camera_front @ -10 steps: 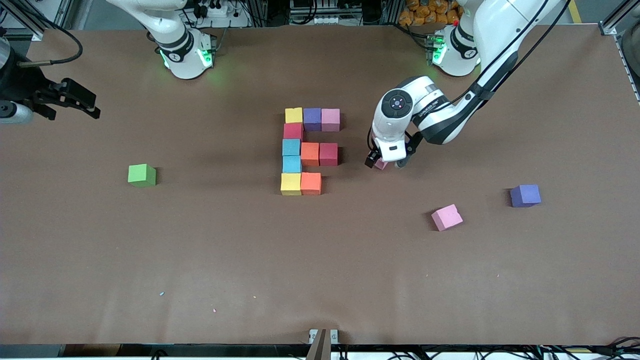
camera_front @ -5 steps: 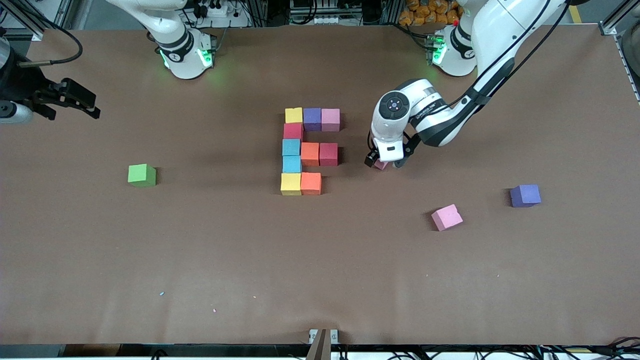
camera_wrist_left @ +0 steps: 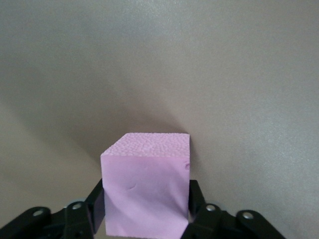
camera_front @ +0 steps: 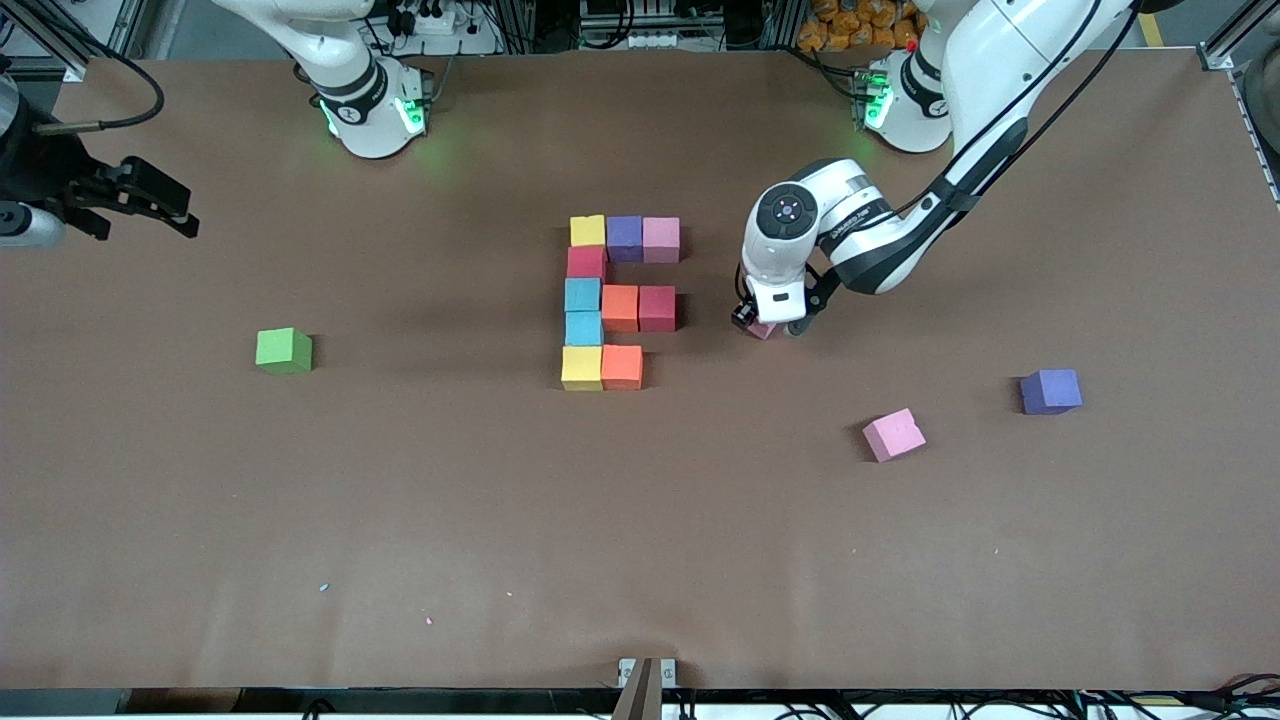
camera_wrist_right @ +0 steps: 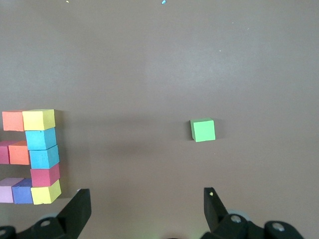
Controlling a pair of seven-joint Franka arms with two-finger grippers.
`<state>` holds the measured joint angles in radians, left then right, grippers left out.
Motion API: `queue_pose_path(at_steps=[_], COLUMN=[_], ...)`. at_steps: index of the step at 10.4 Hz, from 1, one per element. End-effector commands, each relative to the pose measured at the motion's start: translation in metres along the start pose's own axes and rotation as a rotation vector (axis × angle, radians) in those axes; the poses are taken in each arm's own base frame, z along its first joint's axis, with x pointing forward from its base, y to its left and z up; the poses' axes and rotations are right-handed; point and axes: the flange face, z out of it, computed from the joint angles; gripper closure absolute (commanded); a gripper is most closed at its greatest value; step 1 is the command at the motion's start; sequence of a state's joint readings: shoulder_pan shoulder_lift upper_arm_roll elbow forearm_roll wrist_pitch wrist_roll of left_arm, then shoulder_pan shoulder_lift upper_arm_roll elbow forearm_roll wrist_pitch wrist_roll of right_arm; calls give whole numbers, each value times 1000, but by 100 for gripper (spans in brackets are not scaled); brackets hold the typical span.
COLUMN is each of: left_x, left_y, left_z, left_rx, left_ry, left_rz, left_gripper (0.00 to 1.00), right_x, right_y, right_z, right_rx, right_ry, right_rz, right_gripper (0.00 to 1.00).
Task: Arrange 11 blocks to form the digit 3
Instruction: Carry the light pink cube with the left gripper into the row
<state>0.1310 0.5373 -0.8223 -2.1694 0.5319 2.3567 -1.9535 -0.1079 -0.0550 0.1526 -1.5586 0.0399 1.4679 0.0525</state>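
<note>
Beside the block figure (camera_front: 620, 303), left gripper (camera_front: 768, 326) is closing on a pink block (camera_wrist_left: 147, 186). Right gripper (camera_wrist_right: 144, 209) waits wide open at the table edge.

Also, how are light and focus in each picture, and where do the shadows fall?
Front view: even overhead light, sharp; green glow by both bases on the table; soft shadows beside the blocks. Left wrist view: the pink block in the left pincer is sharp, with a dark shadow on the table next to it. Right wrist view: dimmer but sharp; a short shadow beside the green cube.
</note>
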Motion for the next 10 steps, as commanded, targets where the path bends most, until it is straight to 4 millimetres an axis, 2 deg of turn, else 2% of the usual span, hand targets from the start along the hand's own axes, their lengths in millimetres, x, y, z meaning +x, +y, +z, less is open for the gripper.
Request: queue_pose_path(at_steps=[1, 3, 4, 6, 8, 10], left_x=[1, 5, 1, 10, 1, 11], left_y=[0, 10, 18, 40, 68, 90], left_z=[-1, -13, -21, -42, -63, -79], left_rx=[-14, -41, -57, -52, -35, -31], left_ry=[11, 14, 12, -7, -54, -108], left_rz=[25, 7, 3, -50, -86, -141], left_gripper=[51, 64, 65, 66, 66, 66], right_x=[-6, -6, -7, -7, -7, -7], right_y=[2, 2, 2, 2, 2, 3], right_z=[-5, -5, -4, -4, -4, -4], right_rx=[-7, -7, -7, -8, -9, -9], right_ry=[2, 1, -4, -4, -4, -4], right_rz=[0, 0, 0, -1, 0, 2], right_gripper=[0, 0, 0, 0, 0, 0])
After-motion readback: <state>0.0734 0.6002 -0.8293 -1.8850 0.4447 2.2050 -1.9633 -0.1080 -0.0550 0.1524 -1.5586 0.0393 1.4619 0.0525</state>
